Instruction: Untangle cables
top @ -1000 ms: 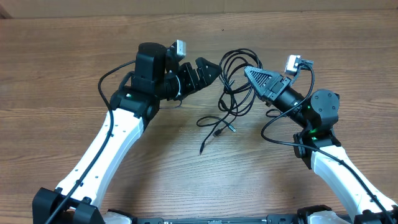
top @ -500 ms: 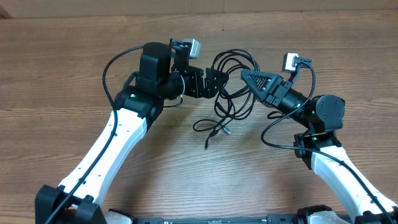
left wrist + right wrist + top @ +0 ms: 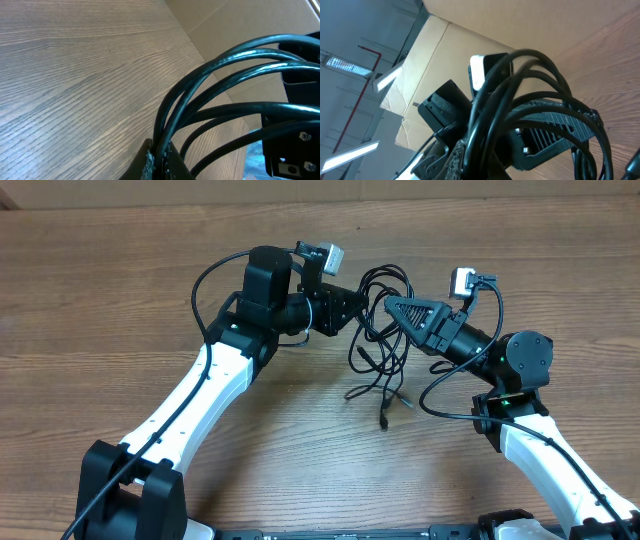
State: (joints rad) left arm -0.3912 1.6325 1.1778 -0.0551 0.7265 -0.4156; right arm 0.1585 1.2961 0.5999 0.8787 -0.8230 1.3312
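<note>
While both arms meet just toward one o'clock of the table's (image 3: 100, 290) middle, the overhead view shows the cables (image 3: 378, 340) strung between them as a loose knot of black loops. The left pincer (image 3: 352, 304) sits at nine o'clock of the knot and the right pincer (image 3: 393, 303) at three o'clock, the two nearly nose to nose. A few strands hang down toward six o'clock and end in small plug tips (image 3: 384, 421) above the wood.

From the left wrist, the left pincer (image 3: 159, 161) is pinched narrow on the cables (image 3: 225, 62), which rise out of it in a fan of four or five strands bending toward three o'clock.

From the right wrist, the right pincer (image 3: 462, 159) looks clamped tight too, with the cables (image 3: 520, 100) arching up from it across the other arm's black hardware.

To my eye this is the pulling-apart step: each side has its hold. Next they would need to draw away slowly, nine and three o'clock, watching that the loops slide free rather than cinch.
</note>
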